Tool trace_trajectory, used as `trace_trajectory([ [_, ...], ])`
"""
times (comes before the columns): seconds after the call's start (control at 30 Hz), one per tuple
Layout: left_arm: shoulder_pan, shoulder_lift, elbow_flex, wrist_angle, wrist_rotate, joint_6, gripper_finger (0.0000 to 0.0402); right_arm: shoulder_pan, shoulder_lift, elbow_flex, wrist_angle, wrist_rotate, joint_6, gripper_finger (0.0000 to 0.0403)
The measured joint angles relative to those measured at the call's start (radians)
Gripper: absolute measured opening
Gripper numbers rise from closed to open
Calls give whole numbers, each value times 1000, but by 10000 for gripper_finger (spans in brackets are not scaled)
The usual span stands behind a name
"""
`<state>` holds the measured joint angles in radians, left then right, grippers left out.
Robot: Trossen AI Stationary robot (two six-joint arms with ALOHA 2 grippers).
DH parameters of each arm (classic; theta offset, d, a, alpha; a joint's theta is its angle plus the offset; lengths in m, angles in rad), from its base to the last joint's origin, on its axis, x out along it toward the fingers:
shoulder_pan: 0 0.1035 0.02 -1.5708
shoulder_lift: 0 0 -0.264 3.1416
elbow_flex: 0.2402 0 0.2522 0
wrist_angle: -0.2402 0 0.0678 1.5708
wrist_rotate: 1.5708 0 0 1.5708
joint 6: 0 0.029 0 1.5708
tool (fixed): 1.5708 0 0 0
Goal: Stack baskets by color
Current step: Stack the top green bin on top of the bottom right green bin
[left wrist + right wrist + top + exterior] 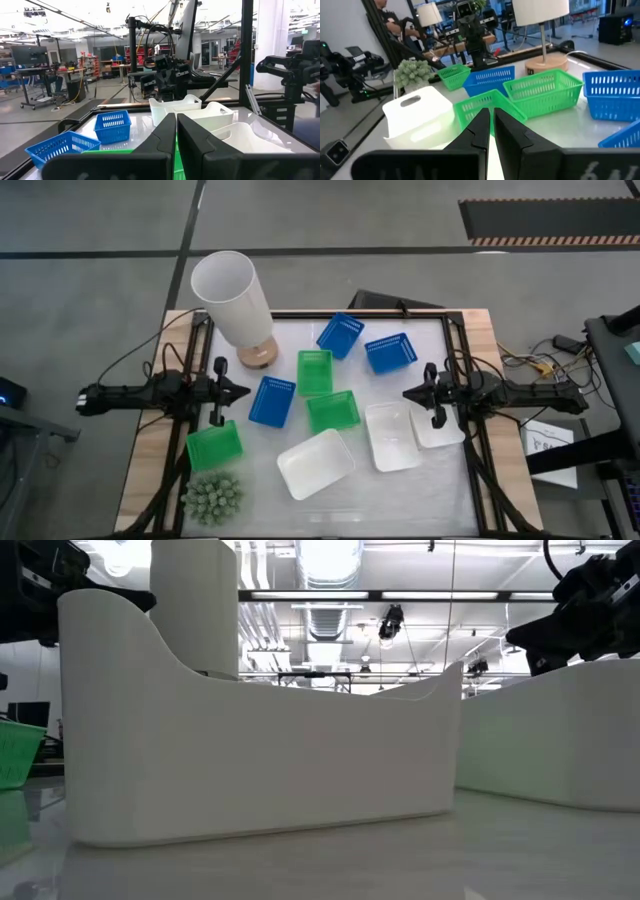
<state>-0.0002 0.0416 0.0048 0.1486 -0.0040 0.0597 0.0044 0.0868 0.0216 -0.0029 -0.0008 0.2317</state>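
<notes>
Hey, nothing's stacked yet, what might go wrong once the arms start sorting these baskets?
The lamp stands close beside the left gripper, so a swing toward the far blue baskets might tip it. Two white baskets by the right gripper overlap, so lifting one may drag the other.

3 blue baskets [272, 401], mesh-sided; 3 green baskets [332, 411], mesh-sided; 3 white baskets [316, 464], plain-walled. Lamp [231, 297]: white shade, tan wooden base. Plant [212, 498]: pale grey-green, spiky. Table [420, 490]: glossy white, light wood edges. Arms [150, 393]: black.
</notes>
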Motion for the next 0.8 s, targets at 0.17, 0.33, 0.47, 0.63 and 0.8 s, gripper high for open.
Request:
trace_trajectory([
  [0.17, 0, 0, 0, 0, 0, 0, 0, 0, 0, 1, -1, 1, -72, 18],
  [0.33, 0, 0, 0, 0, 0, 0, 0, 0, 0, 2, -1, 1, -71, 18],
  [0.47, 0, 0, 0, 0, 0, 0, 0, 0, 0, 3, 1, 1, -41, 18],
  [0.63, 0, 0, 0, 14, 0, 9, 0, 0, -5, 4, 35, 1, -22, 18],
  [0.8, 0, 4, 0, 183, 0, -1, 0, 0, -5, 5, 51, 1, -22, 18],
])
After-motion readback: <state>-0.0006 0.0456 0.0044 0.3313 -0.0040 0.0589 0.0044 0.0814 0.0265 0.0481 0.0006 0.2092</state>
